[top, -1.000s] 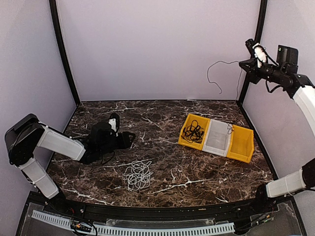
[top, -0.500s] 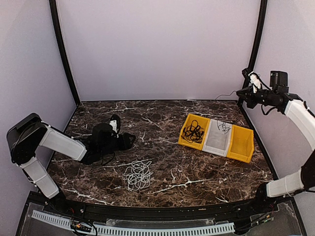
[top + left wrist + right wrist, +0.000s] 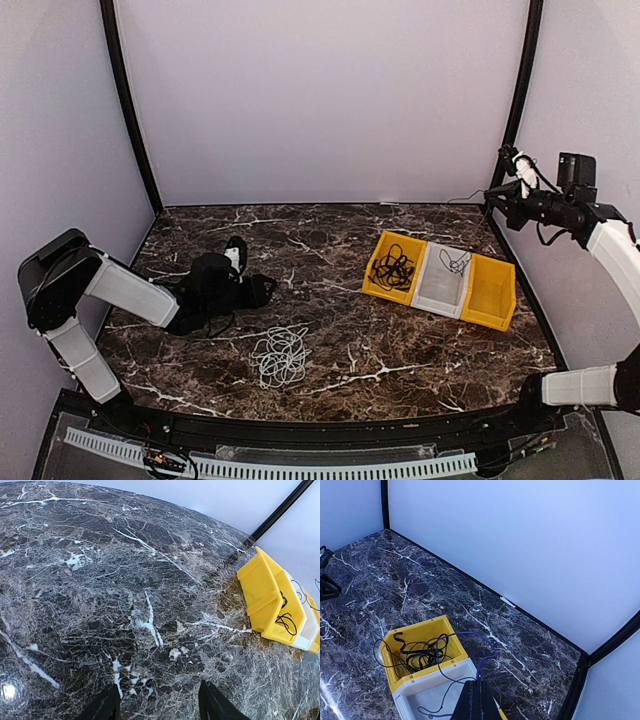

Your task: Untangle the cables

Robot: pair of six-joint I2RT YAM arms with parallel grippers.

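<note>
Item: thin dark cable (image 3: 487, 652), far right, trailing into the white bin (image 3: 440, 292); right gripper (image 3: 479, 684) pressed together, pinching it. Black tangle (image 3: 395, 268) in the adjoining yellow bin (image 3: 405, 239); white coil (image 3: 281, 356) near centre. Left gripper (image 3: 157, 706) spread, low at left (holding nothing). Step, as judged: depositing one separated cable; the next move calls for release over the bin. Surface: dark veined marble table (image 3: 330, 240); pale lilac walls.

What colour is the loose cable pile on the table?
Cable pile: greyish white, clearest from the top camera.

All 3 views, overhead and wrist-mounted, share yellow bin (image 3: 260, 590).
</note>
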